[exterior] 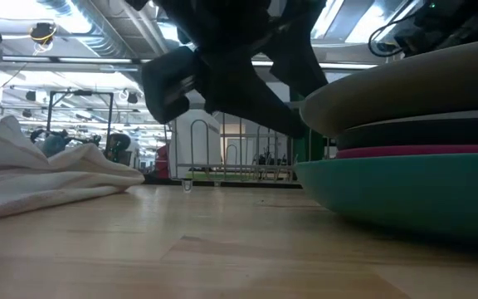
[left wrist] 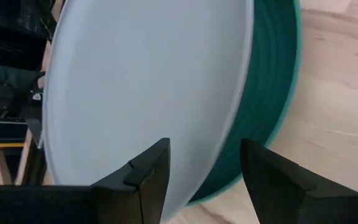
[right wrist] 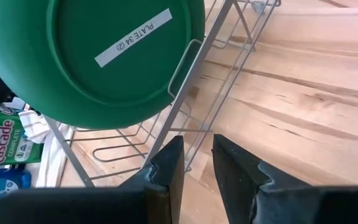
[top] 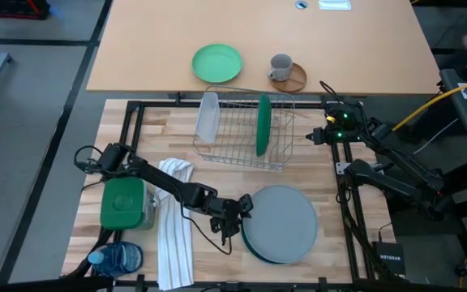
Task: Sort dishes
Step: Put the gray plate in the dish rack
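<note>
A stack of large plates sits near the table's front, right of middle. The light grey plate (top: 286, 215) is on top, with charcoal (exterior: 421, 133), purple-pink (exterior: 421, 152) and teal-green (exterior: 405, 191) plates under it. A dark green plate (top: 263, 126) stands on edge in the wire dish rack (top: 233, 150). My left gripper (top: 235, 217) is open at the stack's left rim. In the left wrist view (left wrist: 204, 152) one finger is over the grey plate (left wrist: 148, 81) and the other is beside the teal plate (left wrist: 272, 81). My right gripper (top: 313, 136) is narrowly open and empty, just right of the rack, facing the green plate (right wrist: 104, 56). My left gripper's fingers stand on either side of the grey plate's left rim (left wrist: 232, 134), coming at a slant from the table's left. I cannot tell whether they touch it.
A pale dish (top: 207, 116) stands at the rack's left end. A white towel (top: 175, 219), a green detergent box (top: 122, 203) and a blue bottle (top: 116, 259) lie at the near left. A mint plate (top: 216, 62) and a grey mug (top: 280, 67) sit on the far table.
</note>
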